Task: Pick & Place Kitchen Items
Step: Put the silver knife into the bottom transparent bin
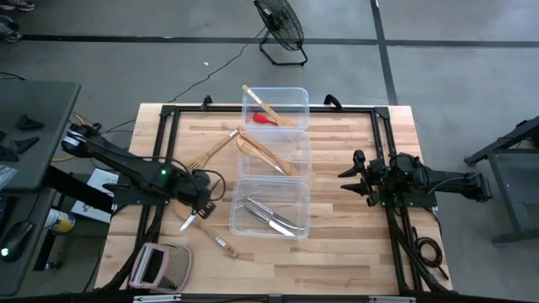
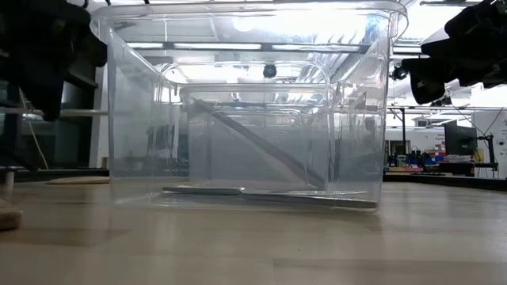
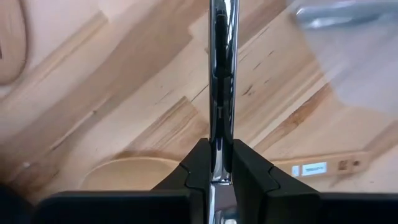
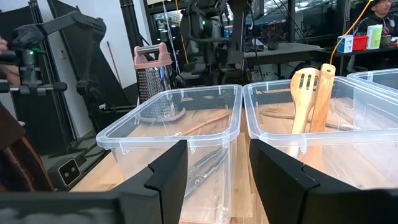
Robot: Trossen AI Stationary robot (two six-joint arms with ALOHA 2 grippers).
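Observation:
Three clear tubs stand in a row down the table's middle. The far tub (image 1: pixel 275 108) holds a wooden utensil and a small red utensil (image 1: pixel 265 119). The middle tub (image 1: pixel 274 153) holds wooden spatulas (image 4: pixel 308 99). The near tub (image 1: pixel 269 209) holds silver cutlery (image 1: pixel 271 219). My left gripper (image 1: pixel 200 210) is left of the near tub, shut on a slim silver utensil (image 3: pixel 222 74). My right gripper (image 1: pixel 345 179) hangs open and empty to the right of the tubs, facing them (image 4: pixel 217 180). A wooden fork (image 1: pixel 206 153) and a wood-handled utensil (image 1: pixel 223 244) lie on the table. My left gripper pinches the silver utensil's narrow shaft (image 3: pixel 219 134) between its two fingers (image 3: pixel 200 165), one on each side. The utensil runs straight on past the fingertips, and one end (image 1: pixel 186 224) sticks out toward the table's near left. Whether it is clear of the table I cannot tell.
A metal grater with a pink frame (image 1: pixel 160 268) lies at the near left corner. A black frame rail (image 1: pixel 164 151) runs along the table's sides. A floor fan (image 1: pixel 280 29) stands beyond the far edge. Bare wood lies between the tubs and my right gripper.

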